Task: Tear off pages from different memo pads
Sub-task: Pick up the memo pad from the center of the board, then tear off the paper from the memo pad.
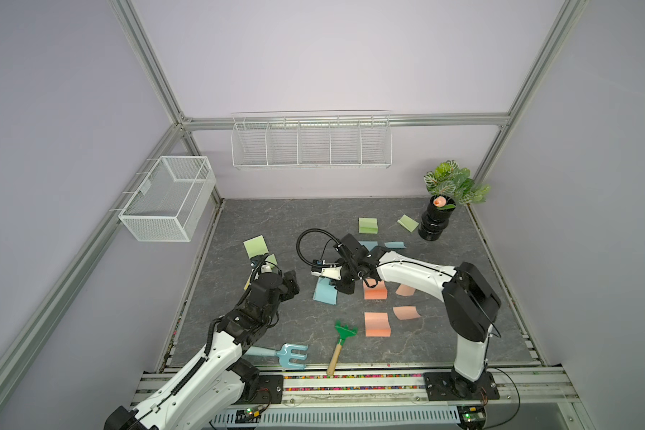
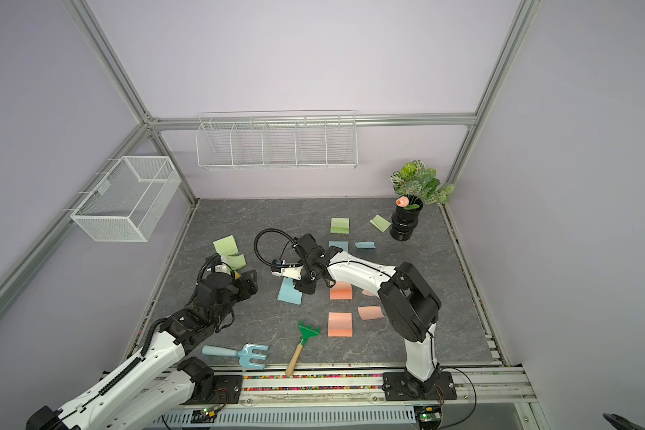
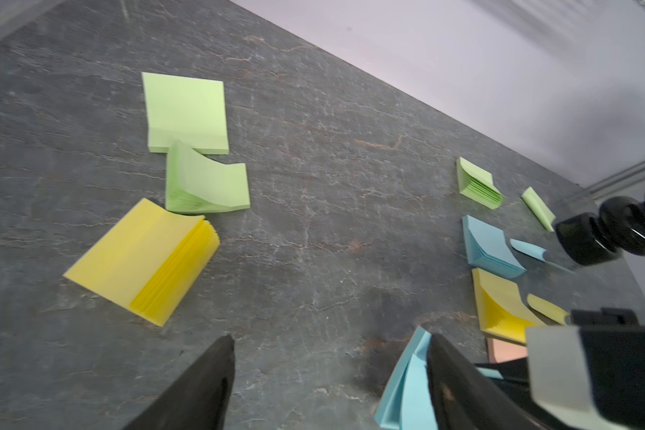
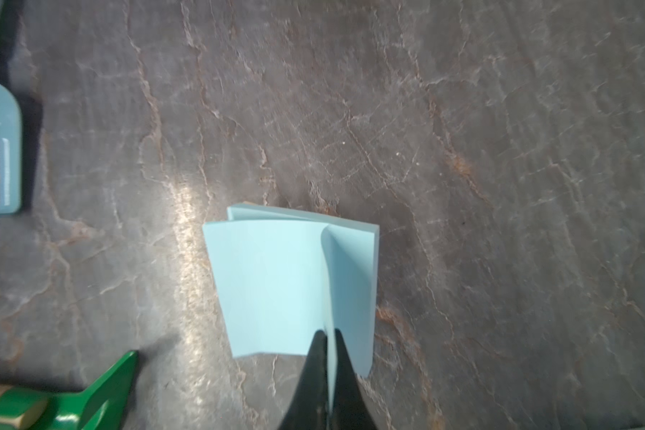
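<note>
— Pages, then: which one is being torn?
— A blue page (image 4: 265, 283), the top sheet of the blue pad (image 1: 324, 292), mid-tabletop (image 1: 276, 223) between the two arms. See, the right jaws are clenched on its near edge. The sheet bows up, and its far edge looks stuck to the block.
— And the left jaws?
— Spread wide, grasping nothing, just beside the pad on the left arm's side. Whether they touch it, I can't tell.
— So what matters next?
— The pad lies straight ahead of the right jaws. I'd guess the pull goes back toward that arm, with the left arm close enough to pin the block.
</note>
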